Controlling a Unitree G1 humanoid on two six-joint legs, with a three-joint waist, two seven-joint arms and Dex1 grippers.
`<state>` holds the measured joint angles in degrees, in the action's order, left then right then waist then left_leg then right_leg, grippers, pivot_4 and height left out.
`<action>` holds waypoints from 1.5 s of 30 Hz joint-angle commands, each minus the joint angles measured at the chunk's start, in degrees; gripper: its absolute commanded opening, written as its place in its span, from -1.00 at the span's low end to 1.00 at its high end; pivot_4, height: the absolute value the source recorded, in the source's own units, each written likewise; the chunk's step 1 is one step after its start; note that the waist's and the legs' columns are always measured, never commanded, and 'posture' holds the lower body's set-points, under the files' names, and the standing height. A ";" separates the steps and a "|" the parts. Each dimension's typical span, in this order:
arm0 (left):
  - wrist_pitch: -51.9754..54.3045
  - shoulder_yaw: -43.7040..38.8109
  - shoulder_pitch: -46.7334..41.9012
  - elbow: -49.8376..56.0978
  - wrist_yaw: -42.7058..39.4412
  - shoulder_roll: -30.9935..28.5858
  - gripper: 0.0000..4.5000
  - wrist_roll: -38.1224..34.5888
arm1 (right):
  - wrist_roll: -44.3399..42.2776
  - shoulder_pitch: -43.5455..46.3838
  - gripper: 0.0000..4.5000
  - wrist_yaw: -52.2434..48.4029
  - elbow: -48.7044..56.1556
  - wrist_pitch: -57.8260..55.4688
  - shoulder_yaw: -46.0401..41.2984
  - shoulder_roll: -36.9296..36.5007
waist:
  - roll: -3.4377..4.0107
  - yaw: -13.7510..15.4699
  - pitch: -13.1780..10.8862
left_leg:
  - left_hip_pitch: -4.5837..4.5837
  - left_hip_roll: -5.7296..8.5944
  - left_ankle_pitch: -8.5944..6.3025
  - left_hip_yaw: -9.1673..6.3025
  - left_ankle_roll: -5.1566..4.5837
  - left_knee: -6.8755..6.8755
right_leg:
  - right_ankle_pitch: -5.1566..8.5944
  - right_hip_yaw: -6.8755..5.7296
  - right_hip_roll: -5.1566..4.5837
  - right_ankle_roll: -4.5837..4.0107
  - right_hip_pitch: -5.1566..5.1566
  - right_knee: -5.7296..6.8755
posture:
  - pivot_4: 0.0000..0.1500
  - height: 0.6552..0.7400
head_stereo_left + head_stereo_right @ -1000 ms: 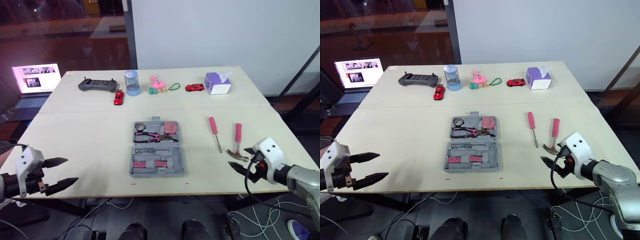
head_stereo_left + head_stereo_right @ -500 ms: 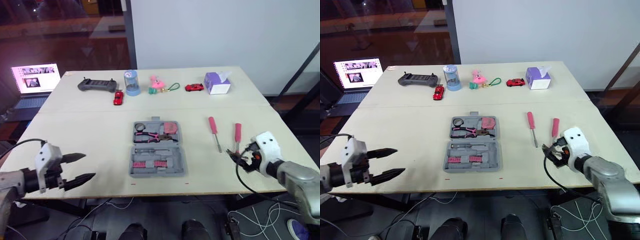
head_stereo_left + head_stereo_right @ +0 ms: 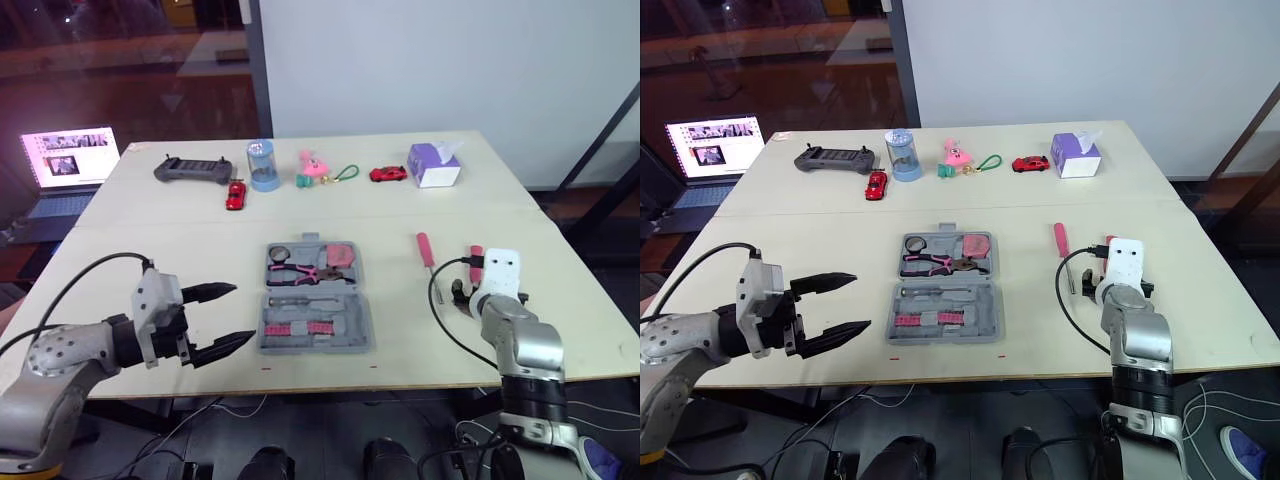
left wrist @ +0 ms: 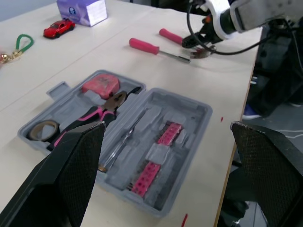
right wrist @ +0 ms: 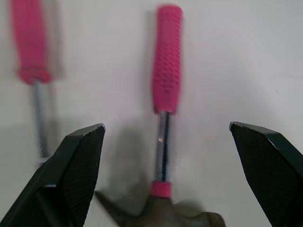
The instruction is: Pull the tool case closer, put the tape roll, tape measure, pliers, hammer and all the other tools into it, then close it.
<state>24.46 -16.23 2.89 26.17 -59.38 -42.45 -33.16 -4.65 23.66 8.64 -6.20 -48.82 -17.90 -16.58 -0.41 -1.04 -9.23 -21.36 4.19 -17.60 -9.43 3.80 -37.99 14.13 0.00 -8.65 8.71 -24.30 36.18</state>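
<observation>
Hammer [image 5: 163, 109] at 3 o'clock of tool case [image 3: 366, 322], axis 12-6; right gripper [image 5: 165, 126] fingers open, straddling its shaft; left gripper [image 3: 242, 313] open too, farther off.

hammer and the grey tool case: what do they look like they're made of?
Pink-handled hammer: the grip looks like rubber or moulded plastic, matte, with a cross-hatched texture. The shaft is bright metal and shows a glint. The head is dull dark metal, probably steel.
Open grey tool case: looks like moulded plastic, matte, with shaped recesses.

The hammer [image 5: 166, 56] has a ribbed pink grip and a shiny metal shank. The tool case [image 4: 188, 112] is matt grey plastic. The table [image 3: 170, 255] looks smooth and matt.
</observation>
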 commanded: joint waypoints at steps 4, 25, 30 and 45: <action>1.28 -1.39 -0.67 2.87 0.16 -1.62 1.00 -3.72 | -0.37 1.57 0.64 1.63 -6.91 5.12 -1.89 1.45 | 0.01 -0.26 0.00 | 0.02 -0.02 0.00 0.01 0.00 0.01 | 0.00 0.01 0.02 0.00 0.00 0.01 | 1.00 1.00; 4.19 -0.81 -4.38 1.01 2.55 -0.45 1.00 -8.74 | -4.19 -1.31 -0.98 5.53 4.37 10.62 -7.77 5.63 | 0.08 0.15 -0.02 | 0.01 0.00 0.00 -0.01 -0.01 0.01 | 0.00 0.00 0.01 0.00 0.05 -0.02 | 1.00 1.00; -2.18 -2.76 -2.94 -2.58 1.27 1.50 1.00 -6.00 | -8.25 -2.51 -0.98 -2.98 20.94 5.17 -3.13 2.07 | 0.64 -0.66 -0.17 | 0.00 -0.02 -0.01 0.05 -0.01 0.06 | 0.00 0.06 0.02 0.00 -0.07 -0.01 | 1.00 1.00; -7.38 -4.88 3.58 -12.22 -8.93 -4.85 1.00 -2.59 | -23.78 17.14 -0.98 -48.71 31.44 -12.45 29.16 -26.91 | 0.57 -1.07 -0.28 | -0.05 -0.04 -0.28 -0.01 -0.50 0.06 | 0.01 -0.04 0.03 0.00 -0.03 -0.13 | 1.00 1.00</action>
<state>18.62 -19.56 5.83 13.78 -67.13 -46.42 -36.40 -28.43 38.59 -35.35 25.35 -62.09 9.16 -41.93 0.16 -2.11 -9.50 -21.41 4.16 -17.89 -9.43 3.29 -37.93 14.14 -0.03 -8.62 8.70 -24.33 36.04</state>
